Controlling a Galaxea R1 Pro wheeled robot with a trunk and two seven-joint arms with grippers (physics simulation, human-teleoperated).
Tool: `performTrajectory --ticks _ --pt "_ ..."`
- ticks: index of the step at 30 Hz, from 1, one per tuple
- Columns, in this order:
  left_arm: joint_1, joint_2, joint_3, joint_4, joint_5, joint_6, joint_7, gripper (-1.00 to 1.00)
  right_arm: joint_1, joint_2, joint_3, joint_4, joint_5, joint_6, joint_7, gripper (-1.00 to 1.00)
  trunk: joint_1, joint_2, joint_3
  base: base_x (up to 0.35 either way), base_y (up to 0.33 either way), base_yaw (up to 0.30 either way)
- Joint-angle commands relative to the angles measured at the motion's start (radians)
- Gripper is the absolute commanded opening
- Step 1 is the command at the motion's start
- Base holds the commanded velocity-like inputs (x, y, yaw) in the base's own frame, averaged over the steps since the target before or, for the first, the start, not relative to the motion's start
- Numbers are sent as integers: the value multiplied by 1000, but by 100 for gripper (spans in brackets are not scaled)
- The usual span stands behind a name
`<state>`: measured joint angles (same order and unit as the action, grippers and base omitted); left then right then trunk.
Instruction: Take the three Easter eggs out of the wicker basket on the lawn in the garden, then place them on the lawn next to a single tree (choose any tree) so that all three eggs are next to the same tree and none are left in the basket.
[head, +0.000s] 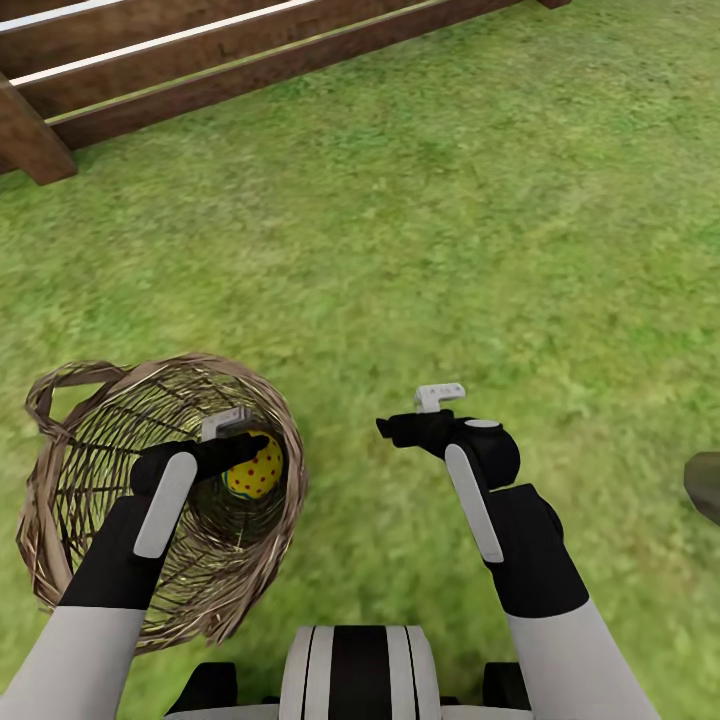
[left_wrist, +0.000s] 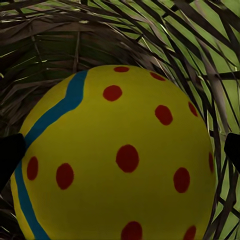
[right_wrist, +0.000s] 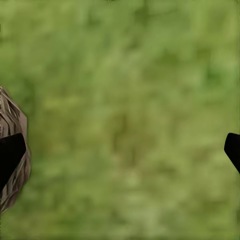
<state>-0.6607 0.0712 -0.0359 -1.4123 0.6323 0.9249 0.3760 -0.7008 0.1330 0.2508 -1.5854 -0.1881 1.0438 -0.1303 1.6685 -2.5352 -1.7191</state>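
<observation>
Close against the left wrist camera sits an Easter egg (left_wrist: 117, 160), yellow with red dots and a blue band, between the black fingertips (left_wrist: 10, 155) of the left end effector (head: 243, 450), which reaches into the wicker basket (head: 60, 480); its jaws flank the egg, but whether they press on it I cannot tell. That basket rests on the lawn (head: 450, 230) near a wooden fence (head: 150, 70). Beside it, the right end effector (head: 400, 428) hangs spread wide over bare grass, holding nothing.
</observation>
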Motion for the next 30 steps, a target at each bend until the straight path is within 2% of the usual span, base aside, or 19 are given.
performTrajectory --ticks 1,9,14,19,30 --pt "0 1 -2 0 10 2 11 100 -1 0 1 -1 -11 3 -10 100 0 0 -1 0 0 0" --pt "0 1 -2 1 10 2 11 100 -5 0 0 -1 -12 3 -8 100 0 0 -1 0 0 0" --pt "0 1 -1 0 11 2 12 100 -16 0 -1 -1 -11 3 42 100 0 0 -1 0 0 0" --pt "0 1 -1 0 11 2 13 100 -19 0 -2 -1 -11 3 62 100 0 0 -1 0 0 0" --pt "0 1 -1 2 12 2 17 100 -20 -1 -3 -1 -11 3 69 100 0 0 -1 0 0 0"
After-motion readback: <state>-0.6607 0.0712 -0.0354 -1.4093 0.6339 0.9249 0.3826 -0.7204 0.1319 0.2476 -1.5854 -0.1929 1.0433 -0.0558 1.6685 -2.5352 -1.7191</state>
